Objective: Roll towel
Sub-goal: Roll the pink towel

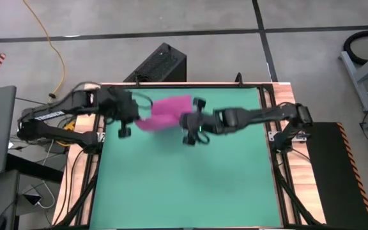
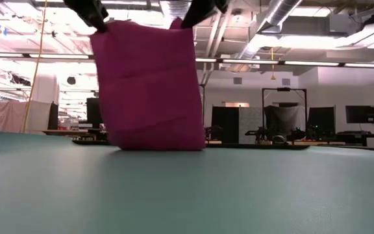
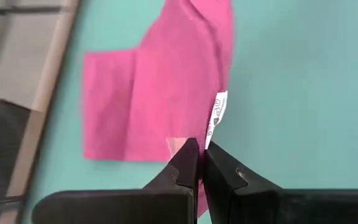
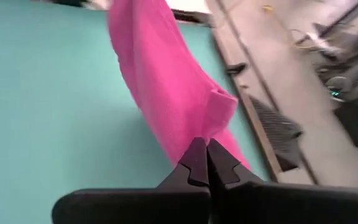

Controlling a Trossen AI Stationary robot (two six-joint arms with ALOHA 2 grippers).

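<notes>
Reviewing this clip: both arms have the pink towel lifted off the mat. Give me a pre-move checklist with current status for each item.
1. Left gripper shut on a corner of the towel: ok.
2. Right gripper shut on the other upper corner: ok.
3. Towel hangs spread between the two grippers, not bunched: ok, some creases.
4. Lower edge reaches the green mat: ok in the low view.
5. Mat in front of the towel free for laying it down: ok.
6. Grip depth on the fabric secure: cannot tell.

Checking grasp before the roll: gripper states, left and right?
Left gripper: closed on one top corner of the towel.
Right gripper: closed on the other top corner; towel hangs between them.
</notes>
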